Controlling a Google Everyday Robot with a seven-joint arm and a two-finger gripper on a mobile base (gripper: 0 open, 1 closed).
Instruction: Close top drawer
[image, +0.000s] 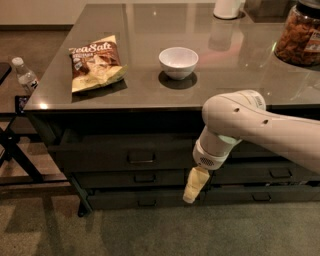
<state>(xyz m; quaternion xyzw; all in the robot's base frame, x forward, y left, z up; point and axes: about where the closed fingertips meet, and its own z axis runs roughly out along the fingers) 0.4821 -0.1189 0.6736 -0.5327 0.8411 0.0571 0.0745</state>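
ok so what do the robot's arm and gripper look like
The arm is smooth, white and tubular, with a rounded joint dotted with small dark holes and a short collar bearing a grille patch. No cables show. The gripper, in front of the lower drawers, is narrow, tapered and cream-yellow.

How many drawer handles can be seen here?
5 handles. Left stack: one on the top drawer, two below. Right stack: two. The tool, hanging between the stacks, and its arm may hide others.
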